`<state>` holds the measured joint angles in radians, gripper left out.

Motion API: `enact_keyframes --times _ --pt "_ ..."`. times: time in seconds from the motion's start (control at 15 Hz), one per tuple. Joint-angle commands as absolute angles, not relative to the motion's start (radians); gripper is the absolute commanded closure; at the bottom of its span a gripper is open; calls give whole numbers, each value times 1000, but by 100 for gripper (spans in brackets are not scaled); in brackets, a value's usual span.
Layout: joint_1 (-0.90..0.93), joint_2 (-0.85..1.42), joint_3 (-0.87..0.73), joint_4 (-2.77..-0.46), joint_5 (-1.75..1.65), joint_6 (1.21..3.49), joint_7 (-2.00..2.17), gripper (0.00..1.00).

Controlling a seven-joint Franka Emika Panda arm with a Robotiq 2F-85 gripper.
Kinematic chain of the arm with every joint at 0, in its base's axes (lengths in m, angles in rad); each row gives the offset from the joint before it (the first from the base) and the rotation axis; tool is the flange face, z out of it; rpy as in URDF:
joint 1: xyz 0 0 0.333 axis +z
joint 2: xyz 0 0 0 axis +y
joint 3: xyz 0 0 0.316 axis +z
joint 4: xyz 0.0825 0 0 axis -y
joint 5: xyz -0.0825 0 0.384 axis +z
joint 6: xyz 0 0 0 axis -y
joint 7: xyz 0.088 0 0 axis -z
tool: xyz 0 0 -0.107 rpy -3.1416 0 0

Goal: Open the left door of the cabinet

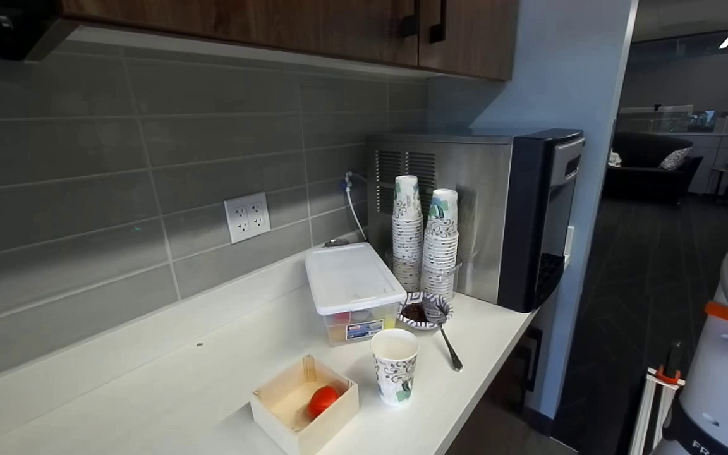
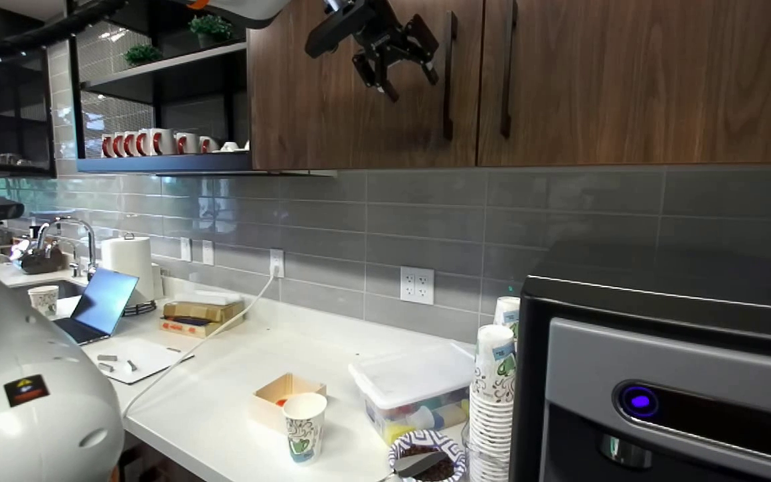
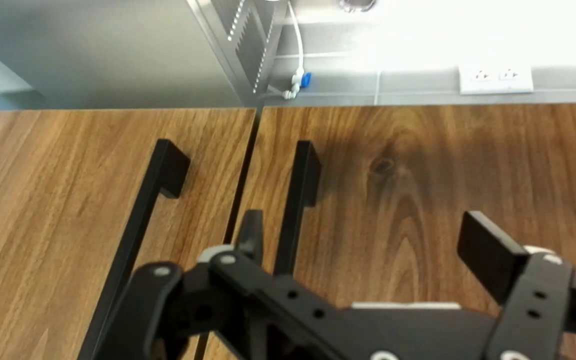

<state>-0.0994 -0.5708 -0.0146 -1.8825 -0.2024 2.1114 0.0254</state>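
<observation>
- Your black jointed gripper point(image 3: 364, 239) has its jaws spread wide, with wood grain showing between the tips in the wrist view.
- Those tips stand in front of the left door point(image 3: 418, 175). Its slim black bar handle point(image 3: 293, 210) also shows between them, nearer the tip at picture left; in an exterior view the jaws sit just beside that handle point(image 2: 449, 73), but you cannot tell the depth.
- Across the thin dark seam point(image 3: 238, 195), the second black bar handle point(image 3: 135, 225) leaves you a narrow strip on that side.
- Away from the seam, the left door's flat face gives you more width, ending at an open black shelf unit point(image 2: 164, 165).
- Both doors lie flush on the brown wood-grain wall cabinet point(image 2: 653, 87); its straight lower edge hangs over glossy grey rectangular tiles point(image 2: 425, 227), with open air down to the smooth white tabletop point(image 2: 211, 415).
- Under the neighbouring door point(image 1: 484, 38) you have the boxy black-and-steel appliance point(image 1: 478, 189), its side cut with slotted vents point(image 1: 421, 163).
- Beside it rise two tall stacks of patterned paper cups point(image 1: 407, 253), then a clear plastic box with a white lid point(image 1: 354, 272).
- Nearer the tabletop's front, a single patterned paper cup point(image 1: 395, 373) stands upright just beside an open pale wooden box point(image 1: 333, 414) holding a round red object point(image 1: 323, 400).
</observation>
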Motion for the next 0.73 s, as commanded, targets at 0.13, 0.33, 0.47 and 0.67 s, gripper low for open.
enact_keyframes --times 0.13,0.33,0.47,0.67 --pt "-23 -593 -82 -1887 -61 1939 -81 0" --pt "-19 -593 -96 -1897 -38 1879 -105 0" --pt "-23 -591 -96 -1900 -36 1850 -112 0" --pt "-28 -590 -92 -1903 -42 1823 -115 0"
